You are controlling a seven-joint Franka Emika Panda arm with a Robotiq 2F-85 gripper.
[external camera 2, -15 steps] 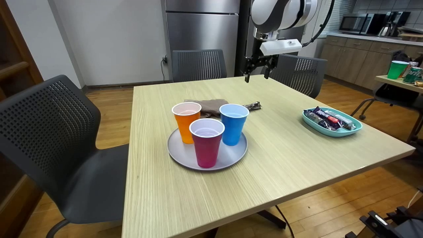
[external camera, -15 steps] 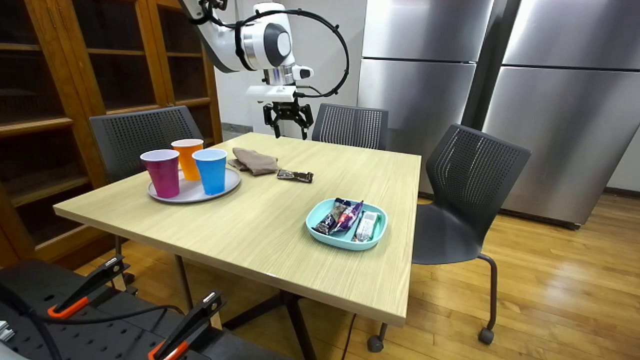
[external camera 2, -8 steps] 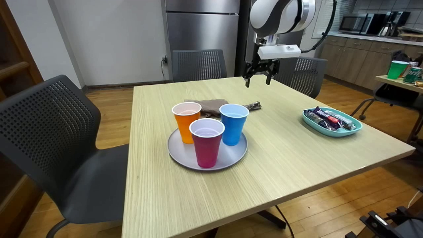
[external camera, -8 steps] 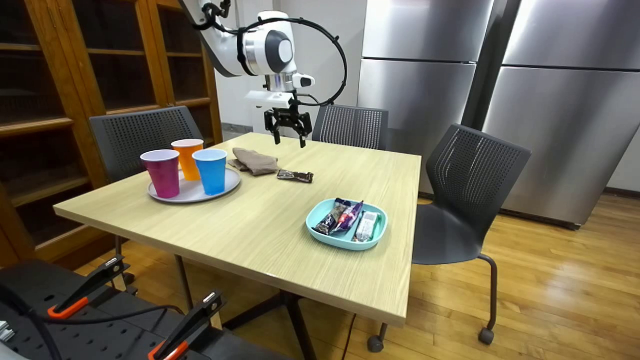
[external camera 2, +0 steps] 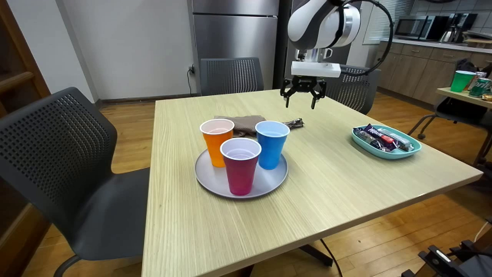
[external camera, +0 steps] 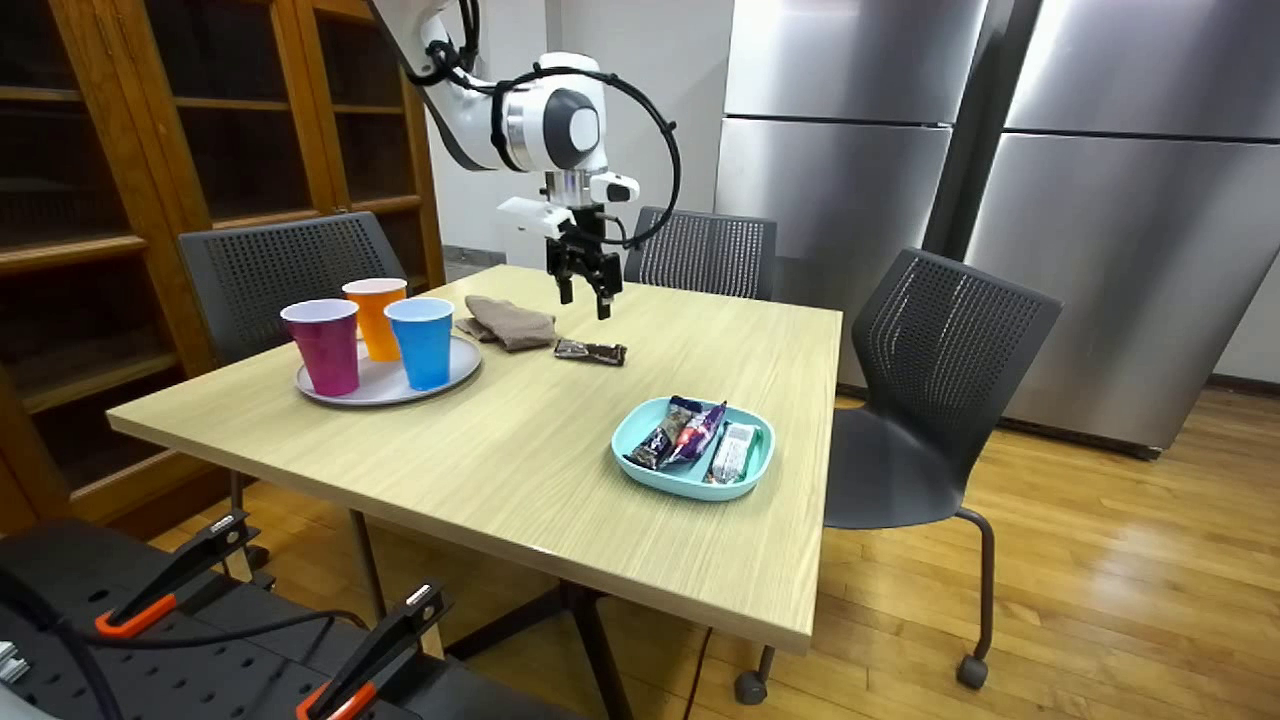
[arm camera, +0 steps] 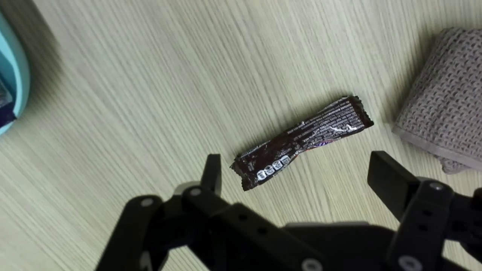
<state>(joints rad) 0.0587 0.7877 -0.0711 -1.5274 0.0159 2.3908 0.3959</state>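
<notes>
My gripper [arm camera: 295, 165] is open and holds nothing. In the wrist view a candy bar in a dark brown wrapper [arm camera: 301, 141] lies on the table just beyond the fingertips, slanting across the space between them. Both exterior views show the gripper [external camera: 585, 302] [external camera 2: 300, 104] above the table, apart from everything on it; the same bar [external camera: 590, 352] [external camera 2: 295, 123] is the nearest thing. Close to the bar's end rests a folded brown cloth [arm camera: 448, 101] [external camera: 510, 322]. A teal dish [arm camera: 20, 75] [external camera: 690, 489] with wrapped bars in it is cut off at the wrist view's edge.
A grey plate [external camera: 375, 387] carries a purple cup [external camera: 330, 350], an orange cup [external camera: 380, 325] and a blue cup [external camera: 422, 345]. Dark chairs [external camera: 700, 250] [external camera 2: 230, 77] stand round the table [external camera: 560, 460]. A black cable [external camera: 672, 150] loops beside the arm.
The gripper has come down closer to the table and turned about its upright axis, staying open. Bar, cloth, cups and dish have not moved.
</notes>
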